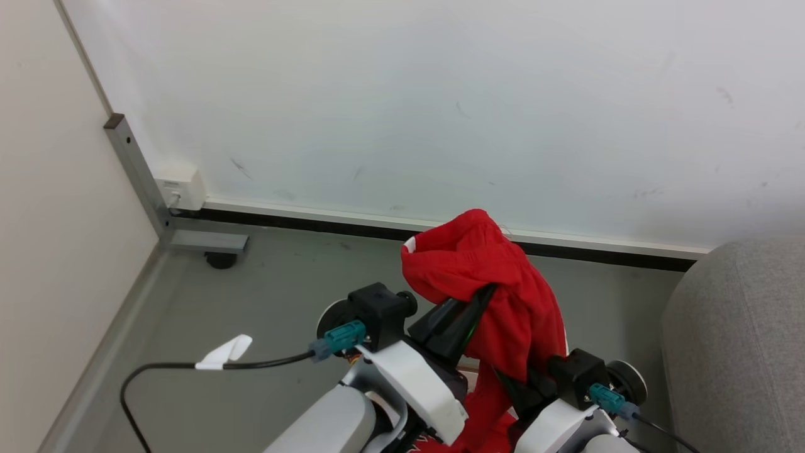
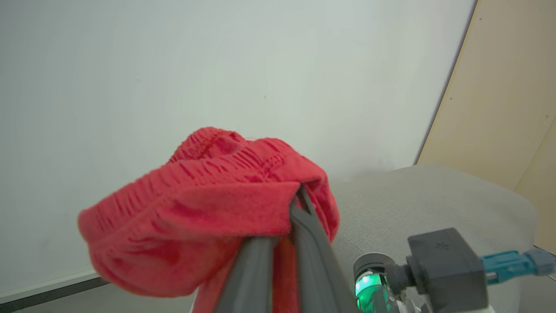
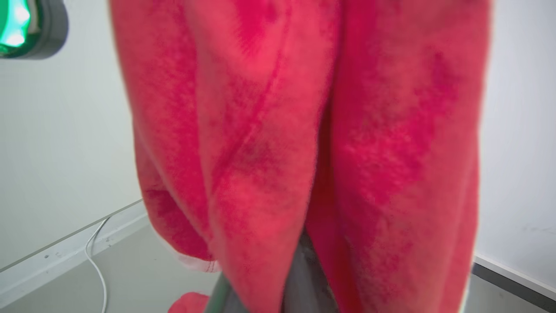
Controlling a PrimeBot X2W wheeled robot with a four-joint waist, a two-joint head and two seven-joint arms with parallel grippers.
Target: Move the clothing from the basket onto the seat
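Observation:
A red garment of the clothing [image 1: 478, 264] hangs in the air in front of me, bunched at the top and trailing down between my arms. My left gripper [image 1: 489, 288] is raised and shut on its upper fold, and its fingertips pinch the cloth in the left wrist view [image 2: 299, 191]. My right gripper [image 1: 512, 380] sits lower, with its fingers buried in the hanging part [image 3: 278, 130] and closed on it. The cloth covers most of the right fingers [image 3: 299, 261]. The grey seat [image 1: 736, 340] lies to the right, just beyond the garment [image 2: 195, 217]. The basket is mostly hidden below the garment.
A white wall and dark baseboard [image 1: 377, 229] run close ahead. A grey metal post [image 1: 135, 167] with a white socket box [image 1: 180, 185] stands in the left corner. A black cable with a white tag [image 1: 223, 353] loops over the grey floor at the left.

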